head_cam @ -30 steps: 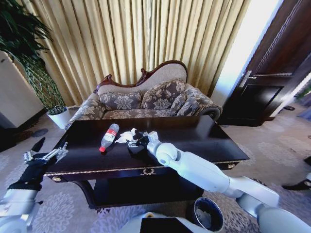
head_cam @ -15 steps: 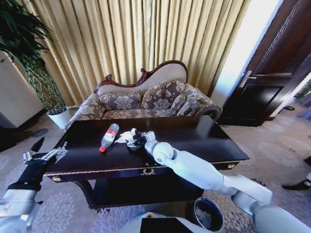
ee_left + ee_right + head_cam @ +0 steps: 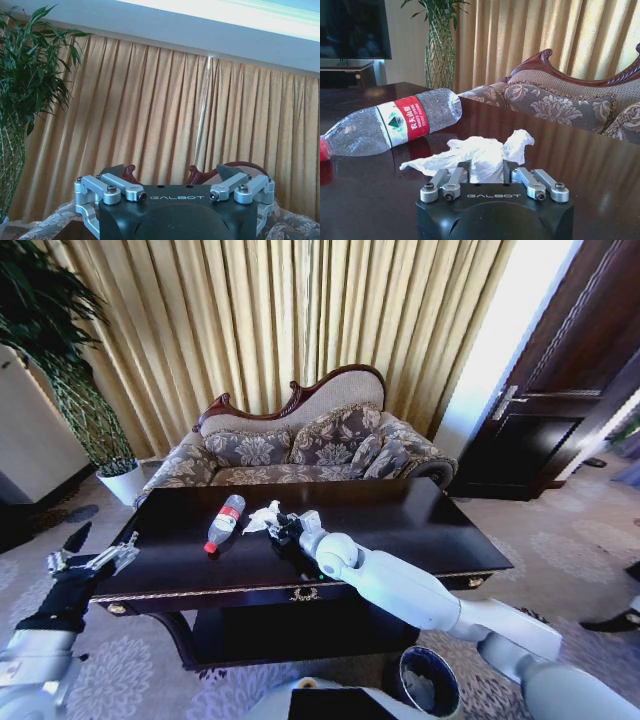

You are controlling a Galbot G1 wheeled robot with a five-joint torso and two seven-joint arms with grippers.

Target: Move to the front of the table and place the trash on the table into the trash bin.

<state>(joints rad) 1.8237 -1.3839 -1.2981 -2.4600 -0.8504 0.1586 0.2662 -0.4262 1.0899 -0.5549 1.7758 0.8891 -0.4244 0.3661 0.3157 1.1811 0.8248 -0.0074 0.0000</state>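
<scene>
Reaching across the dark glossy desk [image 3: 420, 525], the robot's right tool [image 3: 284, 531] sits low on the top with its fingers closing around the crumpled white tissue [image 3: 479, 156], which bulges out just ahead of the fingertips in the right wrist view. A clear plastic bottle [image 3: 224, 522] with a red cap and red label lies on its side just beside the tissue, toward the robot's left. The left tool [image 3: 92, 562] hangs off the desk's left end, near its corner, fingers spread apart and holding nothing. The round dark bin [image 3: 430, 681] stands on the carpet in front of the desk, below the right arm.
</scene>
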